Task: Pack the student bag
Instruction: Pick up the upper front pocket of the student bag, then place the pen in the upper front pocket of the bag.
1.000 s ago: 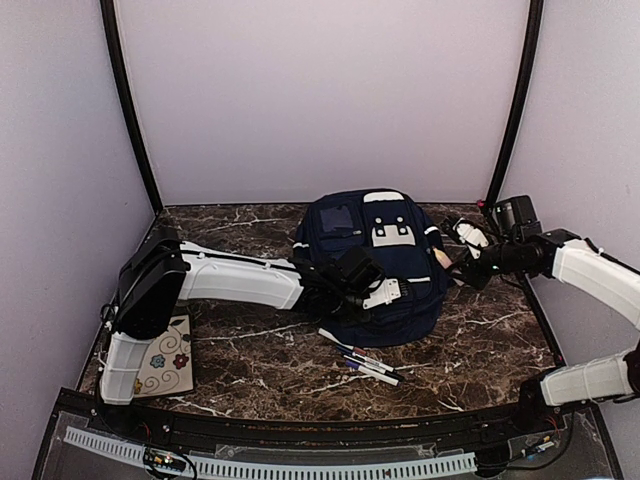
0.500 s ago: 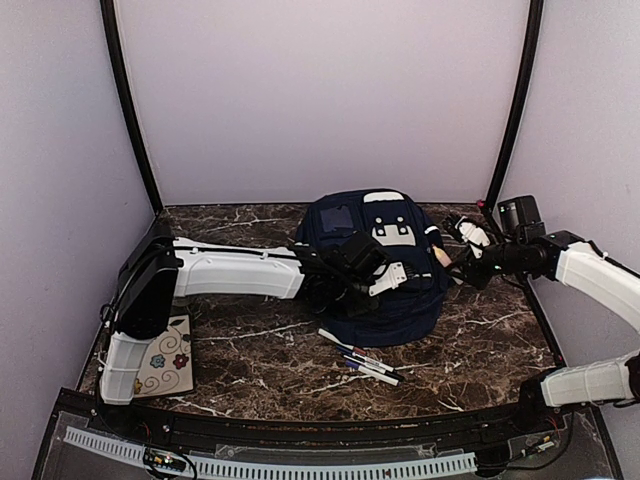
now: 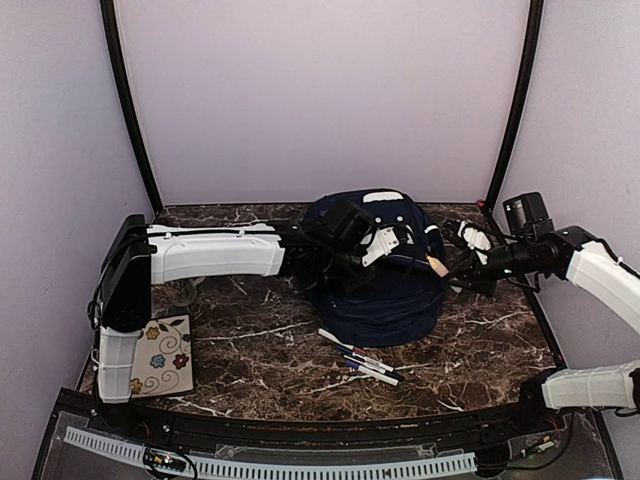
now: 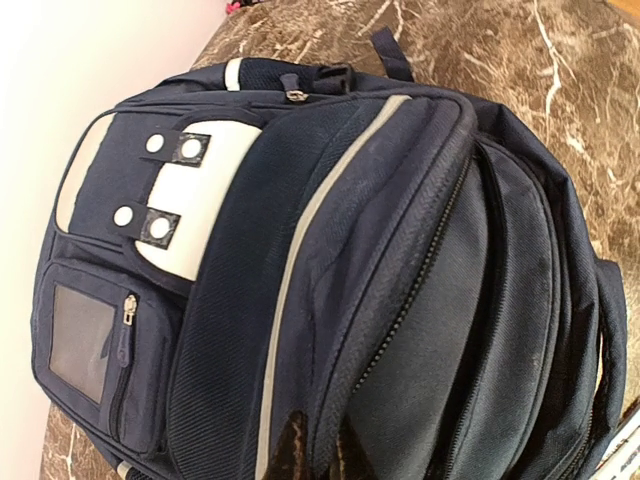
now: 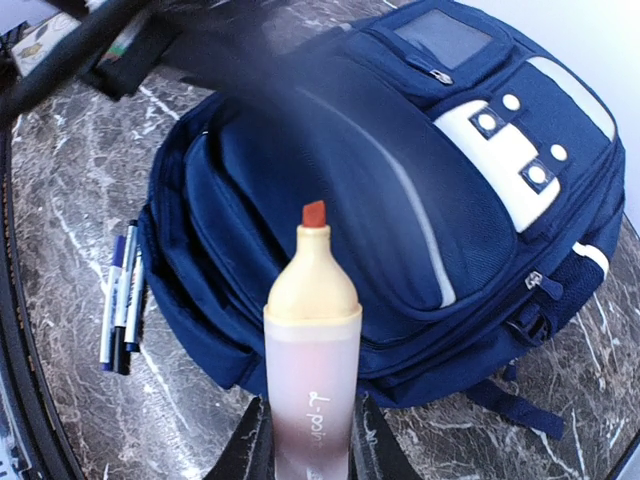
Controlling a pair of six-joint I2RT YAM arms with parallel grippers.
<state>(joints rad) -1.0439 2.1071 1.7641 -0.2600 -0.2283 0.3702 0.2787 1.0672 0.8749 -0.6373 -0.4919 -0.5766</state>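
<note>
From above, the student bag (image 3: 385, 300) lay on its back at the far middle of the marble table (image 3: 250, 330), and the left gripper (image 3: 392, 240) had climbed from the bag's near front edge to above its upper half, its jaws gone from partly apart to fully pinched together. The right gripper (image 3: 455, 265) hung just off the bag's right side, clamped on a highlighter (image 3: 438, 264), while loose pens (image 3: 362, 363) lay just in front of the bag. In the left wrist view the dark fingertips met at the zip line of the bag's big compartment, which looked open; whether they had caught a zip pull or fabric could not be told. In the right wrist view the orange-tipped highlighter stood upright between narrow jaws, pointing at the bag. The fresh pinch and lift suggested an attempt to hold the bag open for packing
</note>
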